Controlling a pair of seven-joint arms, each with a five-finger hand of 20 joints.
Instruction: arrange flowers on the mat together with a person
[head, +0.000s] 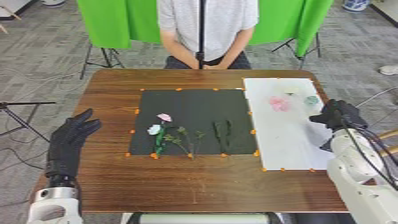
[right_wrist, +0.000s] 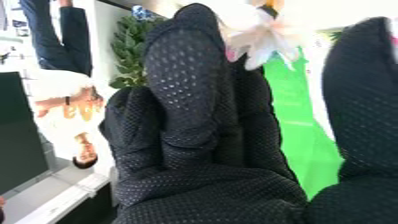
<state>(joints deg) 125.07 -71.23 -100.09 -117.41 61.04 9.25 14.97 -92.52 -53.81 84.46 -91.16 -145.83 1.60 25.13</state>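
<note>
In the head view my left hand is open over the table's left side. My right hand is by the right edge of the white sheet; in the right wrist view that hand has curled fingers, just closed on a flower. A pink flower, a pale green one and a whitish one lie on the sheet. On the dark mat lie a pink flower, a white flower, a thin leafy sprig and dark green leaves. At my right fingertips is a pale pink-white flower.
Orange tape pieces hold the mat and sheet to the brown table. Green cloth hangs behind the far edge, with a dark upright pole in front. Leafy greenery stands beside my right fingers in the wrist view.
</note>
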